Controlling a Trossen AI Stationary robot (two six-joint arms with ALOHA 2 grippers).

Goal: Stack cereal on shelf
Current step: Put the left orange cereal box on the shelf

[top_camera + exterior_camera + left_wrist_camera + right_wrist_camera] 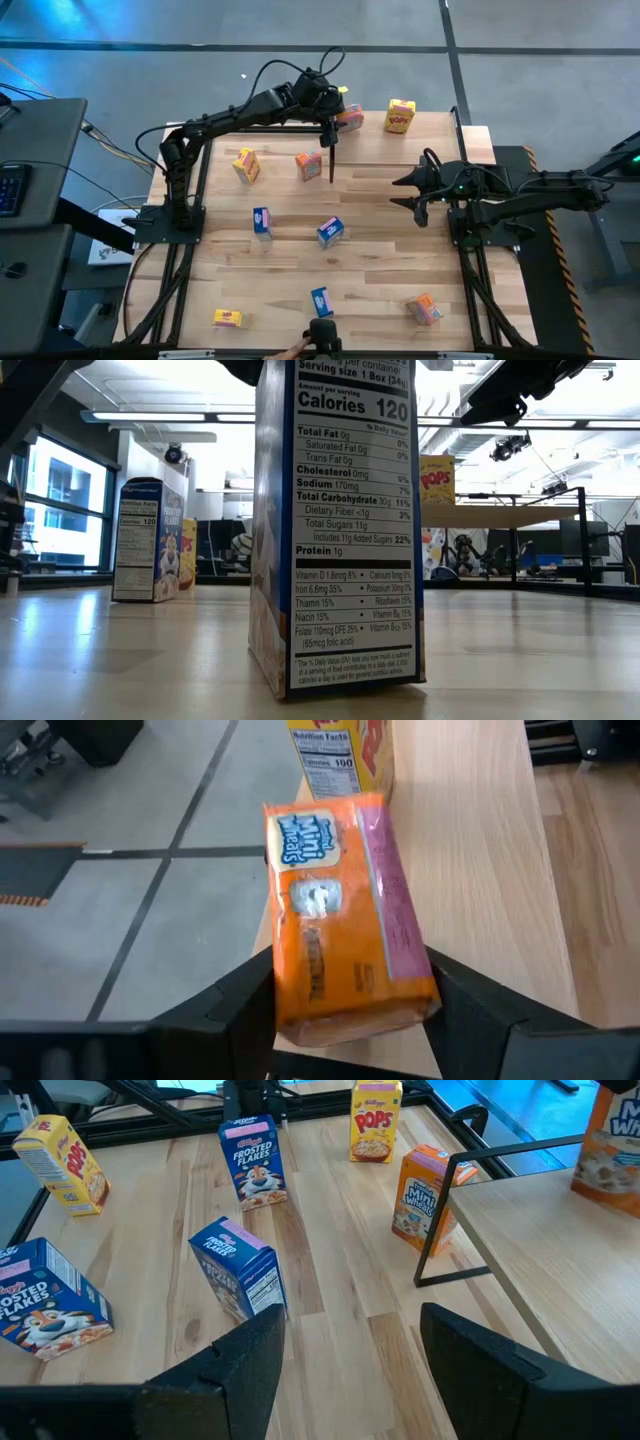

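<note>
**Q:** So where is the orange box, and which way does it lie from the fingers?

**A:** Seen from the left wrist, the orange box (340, 915) lies straight ahead between the left gripper's (350, 1010) two dark fingers (225, 1010). Its long axis runs away from the wrist, along the direction the fingers point. It rests on the shelf (470, 850), close to the shelf's edge, with the floor showing beyond that edge.

**Q:** Are the fingers clamped on it?

**A:** They flank its near end, one on each side. No gap shows on either side, so they look to be touching it, but I cannot tell for certain whether they have let go.

**Q:** Anything close by?

**A:** A yellow box (340, 760) stands upright on the shelf just past the orange box's far end. My judgement is that any retreat should go back along the box's long axis, so the fingers do not drag it toward the edge.

**Q:** And the other arm?

**A:** From above, the right gripper (415, 195) waits over the desk (380, 260) beside the shelf, fingers apart and empty. The left gripper (330, 100) is the one at the shelf. Other cereal boxes, such as a blue box (330, 231), are scattered on the desk.
</note>
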